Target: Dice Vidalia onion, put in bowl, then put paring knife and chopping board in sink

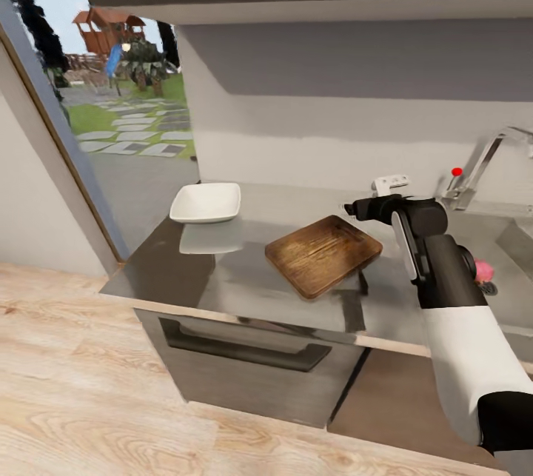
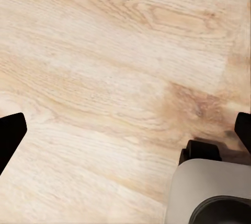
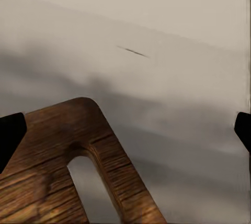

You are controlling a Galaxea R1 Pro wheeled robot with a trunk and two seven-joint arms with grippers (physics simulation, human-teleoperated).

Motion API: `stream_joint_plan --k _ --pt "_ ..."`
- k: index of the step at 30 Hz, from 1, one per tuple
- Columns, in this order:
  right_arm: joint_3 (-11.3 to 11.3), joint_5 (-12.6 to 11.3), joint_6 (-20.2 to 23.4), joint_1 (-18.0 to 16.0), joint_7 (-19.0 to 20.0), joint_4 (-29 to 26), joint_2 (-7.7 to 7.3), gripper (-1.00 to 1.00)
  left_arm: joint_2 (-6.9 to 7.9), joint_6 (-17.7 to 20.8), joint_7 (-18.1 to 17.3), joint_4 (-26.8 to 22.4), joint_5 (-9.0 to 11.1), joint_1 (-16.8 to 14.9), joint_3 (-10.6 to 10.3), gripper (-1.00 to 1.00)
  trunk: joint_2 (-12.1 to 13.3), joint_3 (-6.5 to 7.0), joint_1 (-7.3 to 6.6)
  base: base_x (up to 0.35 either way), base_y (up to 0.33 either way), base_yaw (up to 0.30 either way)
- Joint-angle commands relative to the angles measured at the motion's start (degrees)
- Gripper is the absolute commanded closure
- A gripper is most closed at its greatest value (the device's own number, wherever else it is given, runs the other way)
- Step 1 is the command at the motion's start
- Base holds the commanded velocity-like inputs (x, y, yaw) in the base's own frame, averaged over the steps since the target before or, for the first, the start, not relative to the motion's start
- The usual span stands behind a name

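Right gripper (image 1: 354, 208) spread wide, empty, hovering just above the slotted end of the brown wooden chopping board (image 1: 323, 254) on the grey brushed-steel countertop (image 1: 185, 269). Beyond the board, shallow white squarish bowl (image 1: 206, 203). Behind the arm, small pinkish-red onion (image 1: 484, 269) in the steel sink (image 1: 518, 239). Left gripper (image 2: 125, 135) parted over pale plank floor (image 2: 104, 51).

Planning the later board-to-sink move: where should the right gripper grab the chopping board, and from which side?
Probably the handle end. The chopping board lies flat on the countertop, turned at an angle, and the right wrist view shows its slot-shaped hole near a rounded corner. Flat, it offers no face to pinch, so come in low from the sink side, where the right gripper hovers, one finger through the slot.
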Motion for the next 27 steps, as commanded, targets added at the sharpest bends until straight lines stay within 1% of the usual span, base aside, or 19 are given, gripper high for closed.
stream_joint_plan --k 1,4,7,22,27 --pt "0.1 0.6 0.2 0.0 0.5 0.0 -0.05 -1.0 0.0 -0.2 0.0 0.0 0.1 0.0 0.1 -1.0 0.0 -0.05 0.0 0.043 -0.313 0.0" --pt "0.1 0.6 0.3 0.0 0.5 0.0 -0.05 -1.0 0.01 -0.2 0.0 0.0 0.1 0.0 0.1 -1.0 0.0 -0.05 0.0 0.073 -0.31 0.0" --pt "0.2 0.5 0.3 0.0 0.5 0.0 -0.04 -1.0 0.01 -0.2 0.0 0.0 0.1 0.0 0.1 -1.0 0.0 -0.09 0.0 0.052 -0.165 0.041" --pt "0.2 0.5 0.3 0.0 0.5 0.0 0.01 -1.0 0.01 -0.3 0.0 0.0 0.1 0.0 0.1 -1.0 0.0 -1.05 0.0 0.006 -0.019 0.174" --pt "0.1 0.5 0.3 0.0 0.5 0.0 -0.04 -1.0 0.01 -0.2 0.0 0.0 0.1 0.0 0.1 -1.0 0.0 -1.16 0.0 0.113 -0.205 0.06"
